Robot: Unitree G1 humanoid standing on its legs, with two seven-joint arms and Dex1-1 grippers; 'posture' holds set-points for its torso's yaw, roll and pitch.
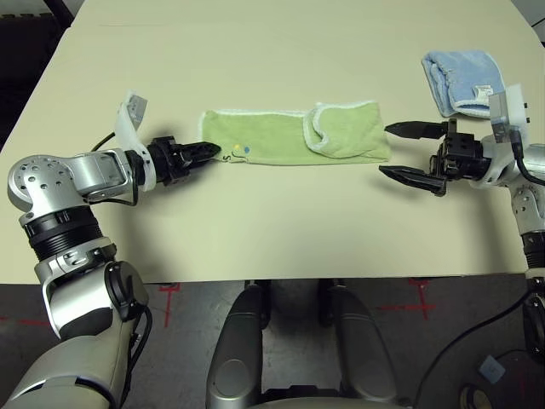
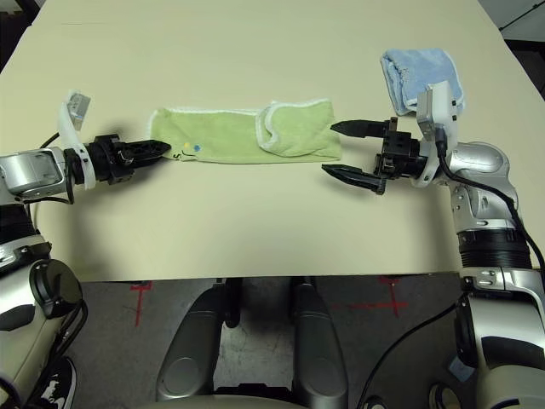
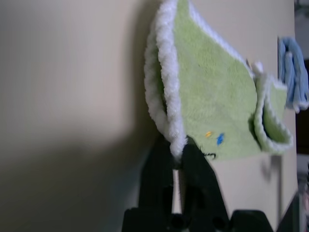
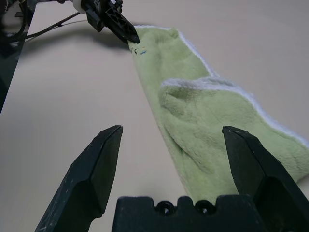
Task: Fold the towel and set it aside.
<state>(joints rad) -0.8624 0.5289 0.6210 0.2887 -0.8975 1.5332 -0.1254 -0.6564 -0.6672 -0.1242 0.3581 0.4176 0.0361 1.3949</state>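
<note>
The towel (image 1: 281, 136) is light green terry with white edging, lying folded into a long strip across the middle of the table. Its right end is doubled back on itself. A small dark drawing with coloured dots sits near its left end. My left gripper (image 1: 213, 153) is shut on the towel's left end, pinching the white edge (image 3: 176, 140) between the fingers. My right gripper (image 1: 400, 151) stands open just off the towel's right end, one finger on each side of that end's line and apart from the cloth (image 4: 212, 130).
A smaller light blue towel (image 1: 460, 78) with a white tag lies folded at the back right, just behind my right wrist. The table's front edge (image 1: 281, 277) runs below both arms. Bare tabletop lies behind and in front of the green strip.
</note>
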